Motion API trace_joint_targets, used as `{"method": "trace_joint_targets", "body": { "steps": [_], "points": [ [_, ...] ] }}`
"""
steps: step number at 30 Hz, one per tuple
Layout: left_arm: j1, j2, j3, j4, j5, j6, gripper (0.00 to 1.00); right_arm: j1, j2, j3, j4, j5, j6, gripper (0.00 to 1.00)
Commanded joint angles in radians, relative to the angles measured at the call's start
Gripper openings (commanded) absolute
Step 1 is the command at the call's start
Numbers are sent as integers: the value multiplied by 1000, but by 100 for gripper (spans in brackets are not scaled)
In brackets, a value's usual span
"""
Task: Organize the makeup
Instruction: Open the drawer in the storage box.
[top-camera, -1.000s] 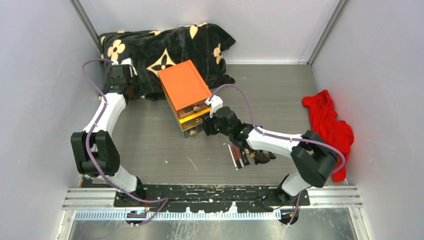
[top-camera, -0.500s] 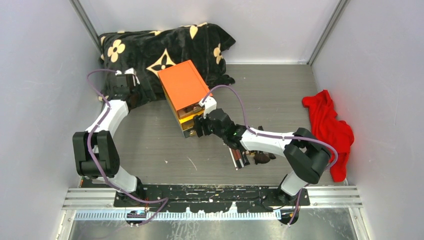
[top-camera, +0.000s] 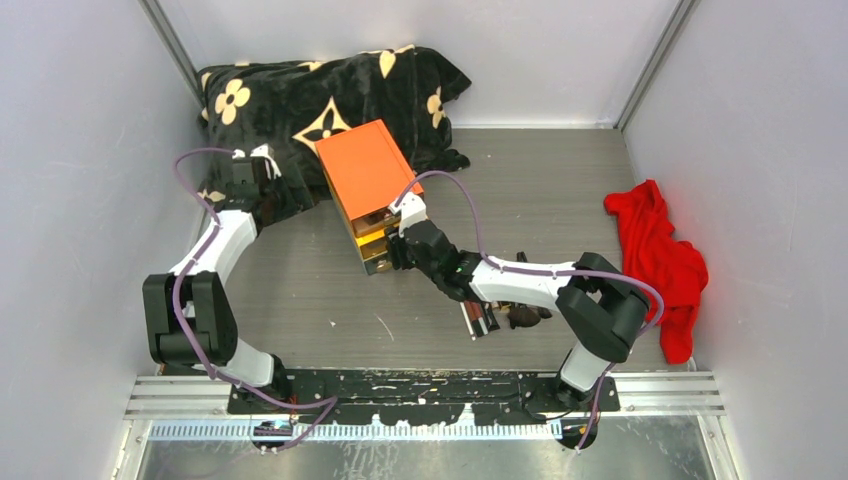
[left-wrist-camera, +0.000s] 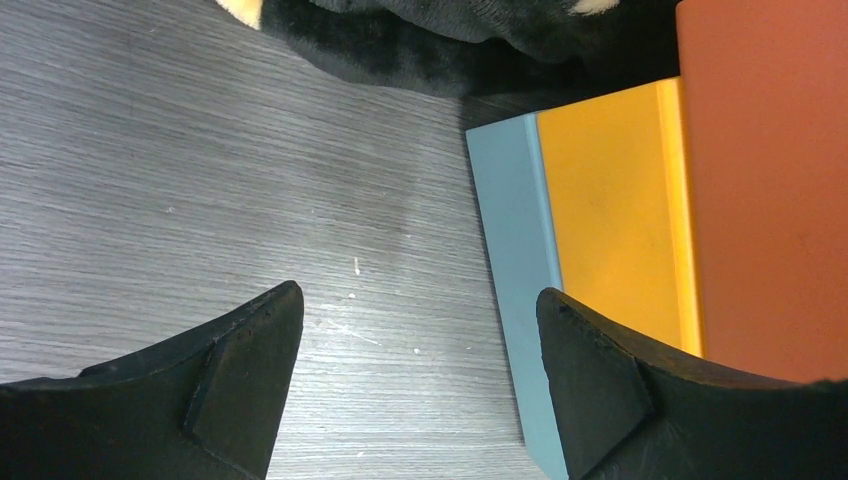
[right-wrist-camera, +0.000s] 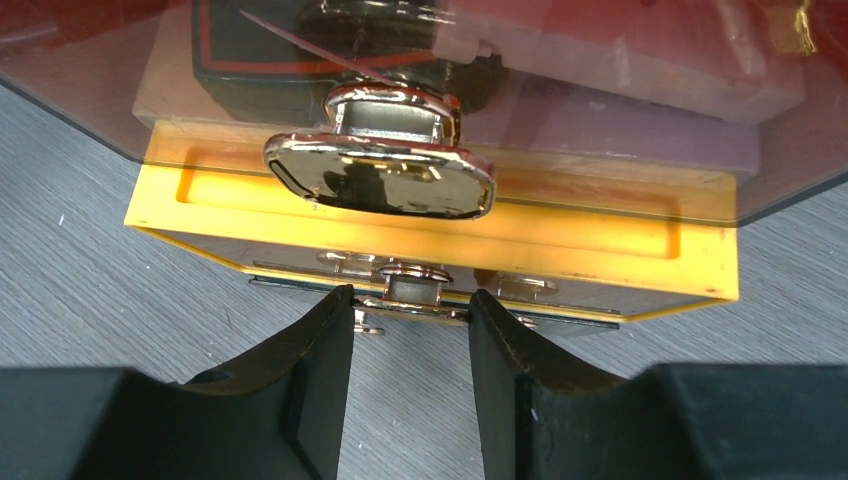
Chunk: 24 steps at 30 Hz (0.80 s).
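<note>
- Nearest you, the loose makeup (top-camera: 485, 318), slim dark-and-red sticks and fluffy brush heads, is lying on the grey wood-grain worktop (top-camera: 300, 290) under the right forearm, not yet stowed.
- The right hand (right-wrist-camera: 410, 300) has been reaching forward and is now pinching the small silver handle (right-wrist-camera: 412, 285) on the middle drawer of the orange-topped box with clear drawers (top-camera: 365, 170); you are likely preparing to pull it.
- The left hand (left-wrist-camera: 417, 295) has been swinging off the black flowered blanket (top-camera: 300, 90) and is hanging released beside the box.

Left arm (top-camera: 215, 245), right arm (top-camera: 520, 285): white links, black joints, purple cables, black tool fingers (left-wrist-camera: 240, 370).
</note>
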Motion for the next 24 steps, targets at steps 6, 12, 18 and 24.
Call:
{"method": "trace_joint_targets", "body": {
  "steps": [6, 12, 18, 24],
  "points": [
    [4, 1, 14, 79, 28, -24, 87, 8, -39, 11, 33, 63, 5, 2],
    [2, 46, 34, 99, 27, -37, 87, 12, -69, -19, -5, 32, 13, 3],
    [3, 78, 61, 98, 27, -38, 87, 17, -120, -81, -13, 39, 25, 3],
    [2, 94, 76, 103, 32, -48, 87, 22, -169, -119, -44, 33, 35, 3]
  ]
}}
